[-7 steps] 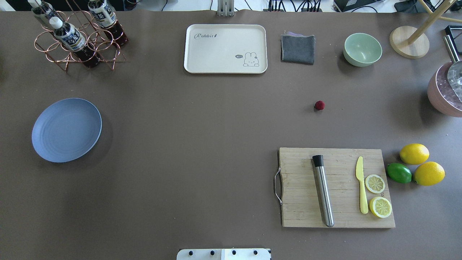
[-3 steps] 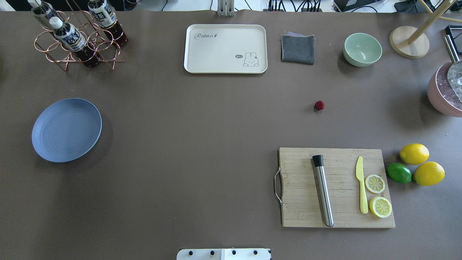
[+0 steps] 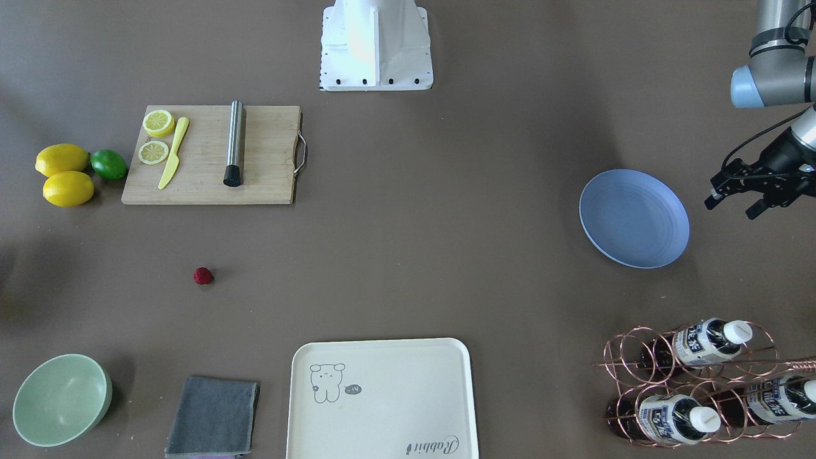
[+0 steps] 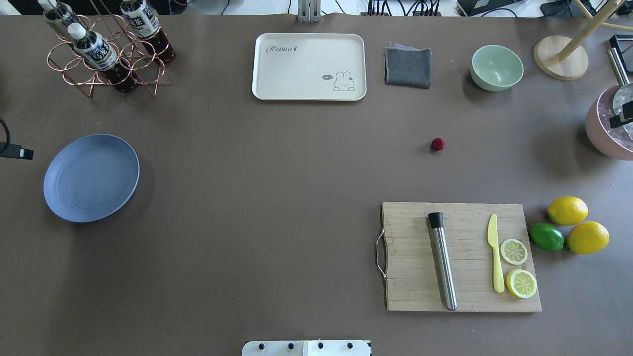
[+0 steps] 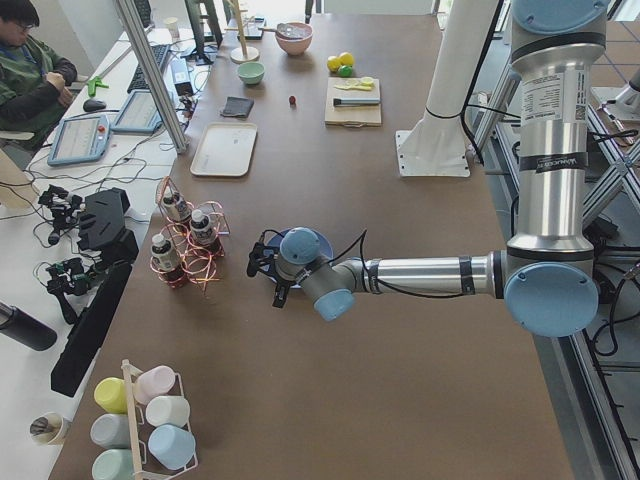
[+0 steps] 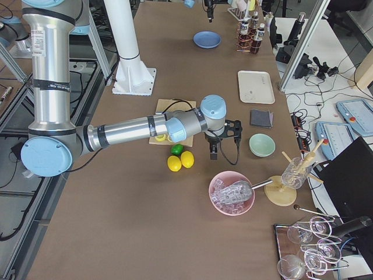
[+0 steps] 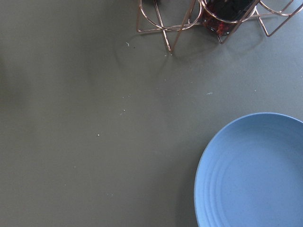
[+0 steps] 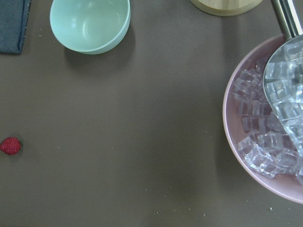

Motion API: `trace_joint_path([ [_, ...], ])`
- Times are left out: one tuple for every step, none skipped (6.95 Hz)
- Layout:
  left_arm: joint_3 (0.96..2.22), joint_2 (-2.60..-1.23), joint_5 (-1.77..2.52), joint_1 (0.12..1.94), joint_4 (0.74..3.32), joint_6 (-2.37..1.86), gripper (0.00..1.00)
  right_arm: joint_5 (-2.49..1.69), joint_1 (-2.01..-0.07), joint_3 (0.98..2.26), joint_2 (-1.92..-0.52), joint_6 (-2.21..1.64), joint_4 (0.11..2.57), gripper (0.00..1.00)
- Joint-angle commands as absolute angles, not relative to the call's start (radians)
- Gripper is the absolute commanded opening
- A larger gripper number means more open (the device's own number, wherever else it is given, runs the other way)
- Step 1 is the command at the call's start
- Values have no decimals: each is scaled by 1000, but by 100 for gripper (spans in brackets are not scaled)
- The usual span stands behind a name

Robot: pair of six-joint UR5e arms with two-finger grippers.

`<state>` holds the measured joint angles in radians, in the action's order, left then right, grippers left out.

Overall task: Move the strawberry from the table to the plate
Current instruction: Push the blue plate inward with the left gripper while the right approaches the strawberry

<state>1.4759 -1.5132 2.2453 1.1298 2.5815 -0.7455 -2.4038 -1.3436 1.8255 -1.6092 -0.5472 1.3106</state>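
The strawberry (image 4: pixel 437 144) is a tiny dark-red berry lying alone on the brown table (image 4: pixel 277 198), right of centre; it also shows at the left edge of the right wrist view (image 8: pixel 10 145). The light-blue plate (image 4: pixel 91 178) sits far to the left with nothing on it. My left gripper (image 3: pixel 733 208) hovers just outside the plate's outer side, fingers apart and holding nothing. At the right edge of the overhead view, only a black tip of my right gripper (image 4: pixel 620 120) shows over the pink bowl (image 4: pixel 606 131); it is open.
A wooden cutting board (image 4: pixel 410 291) with a steel rod, yellow knife and lemon slices lies near the robot. Beside it are lemons (image 4: pixel 567 210) and a lime (image 4: pixel 546 237). Along the far edge stand a green bowl (image 4: pixel 496 67), grey cloth (image 4: pixel 408 66), cream tray (image 4: pixel 309 66) and bottle rack (image 4: pixel 106 54).
Both arms have come into the overhead view: a bit of the left gripper now shows at the left edge and a tip of the right gripper at the right edge. The strawberry has not moved.
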Motion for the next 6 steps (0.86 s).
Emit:
trace_joint_path([
  [1412,-1531,2137,998,2716,-886,98,-2378,-1293,1825,-1605,-641,1252,100],
  [1366,-1546,2111,973,2764,-890,98,-2378,-1287,1827,-1595,-662,1252,100],
  [1344,-1549,2109,965,2792,-890,98,-2378,-1284,1827,-1595,-664,1252,100],
  [1345,-1549,2114,965,2795,-890,97,-2379,-1282,1827,-1595,-667,1252,100],
  [1353,-1548,2118,966,2796,-891,58,-2378,-1282,1827,-1595,-669,1252,100],
  [1353,-1548,2120,965,2796,-888,3,-2378,-1282,1827,-1597,-669,1252,100],
])
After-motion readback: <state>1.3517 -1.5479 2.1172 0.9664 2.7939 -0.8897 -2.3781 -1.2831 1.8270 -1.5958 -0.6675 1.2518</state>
